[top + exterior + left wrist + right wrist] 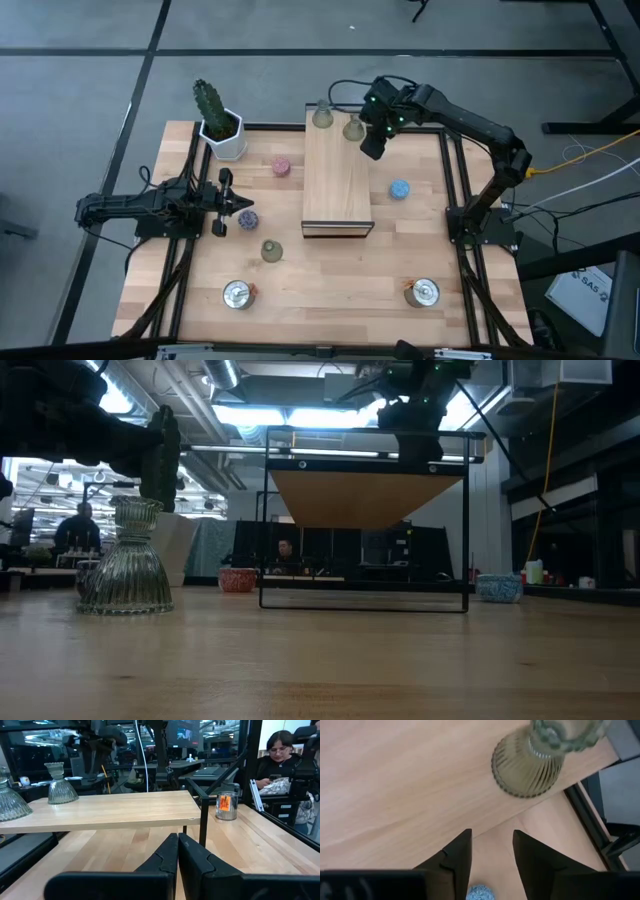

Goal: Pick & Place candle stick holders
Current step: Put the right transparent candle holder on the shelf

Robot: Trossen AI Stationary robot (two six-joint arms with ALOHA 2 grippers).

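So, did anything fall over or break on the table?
No, nothing stands out. The two olive-green bell-shaped glass holders stand upright on the long light wooden board, and a third stands upright on the table.

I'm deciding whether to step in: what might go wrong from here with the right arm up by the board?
1. The olive-green holder stands at the raised board's edge; a brush from the right tool, open just beside it, might tip it off.
2. A second green holder stands close by and may get bumped.
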